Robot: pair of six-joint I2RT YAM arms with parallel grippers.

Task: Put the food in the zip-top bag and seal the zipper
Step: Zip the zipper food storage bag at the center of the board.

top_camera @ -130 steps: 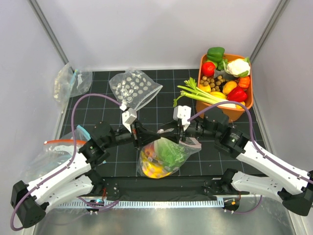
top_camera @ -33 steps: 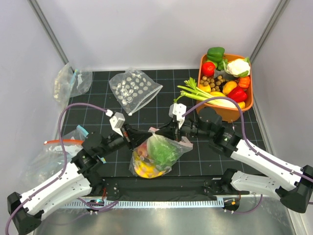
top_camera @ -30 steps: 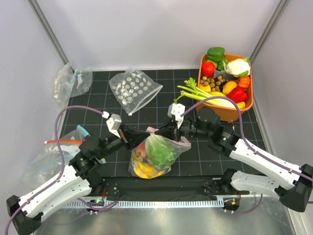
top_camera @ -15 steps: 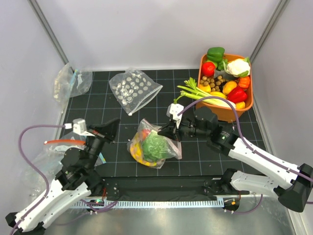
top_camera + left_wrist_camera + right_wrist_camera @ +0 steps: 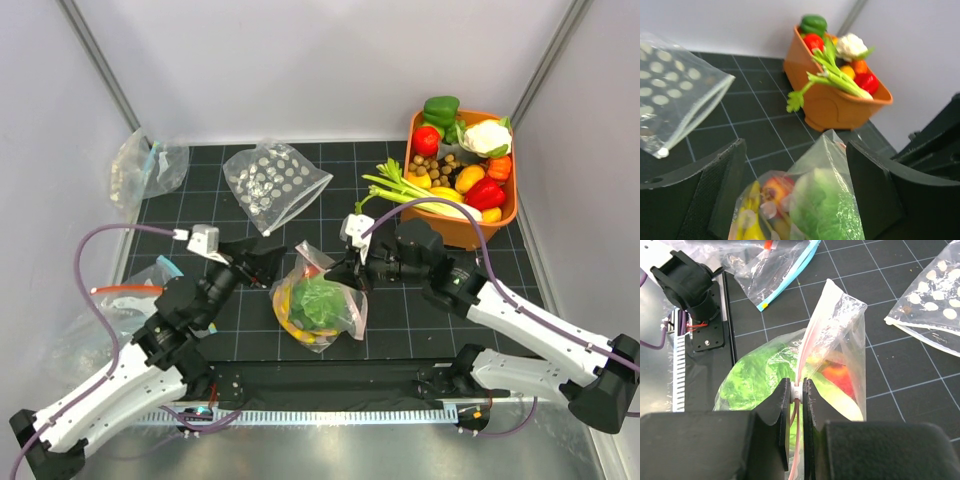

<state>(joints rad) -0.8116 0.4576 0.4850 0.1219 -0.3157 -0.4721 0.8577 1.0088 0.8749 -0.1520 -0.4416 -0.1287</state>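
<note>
The zip-top bag [image 5: 318, 300] hangs from my right gripper over the black mat and holds the food: green lettuce [image 5: 825, 210], a red fruit [image 5: 772, 190] and a yellow banana [image 5: 747, 220]. My right gripper [image 5: 350, 268] is shut on the zipper [image 5: 812, 335], the pale pink strip at the bag's top edge. In the right wrist view the white slider sits pinched in the right gripper [image 5: 796, 391]. My left gripper [image 5: 262, 262] stands open just left of the bag, holding nothing. In the left wrist view the bag [image 5: 832, 150] shows between the wide-apart left gripper [image 5: 797, 187] fingers.
An orange bin [image 5: 505, 212] of toy vegetables stands at the back right, with celery [image 5: 410, 190] hanging over its side. An empty dotted bag [image 5: 272, 180] lies at the back. Plain bags lie at the back left [image 5: 145, 165] and near left [image 5: 110, 310].
My left gripper let go of the bag and opened, swung off to the left, then came back beside it. The bag's top sank a little. The right gripper kept its hold.
</note>
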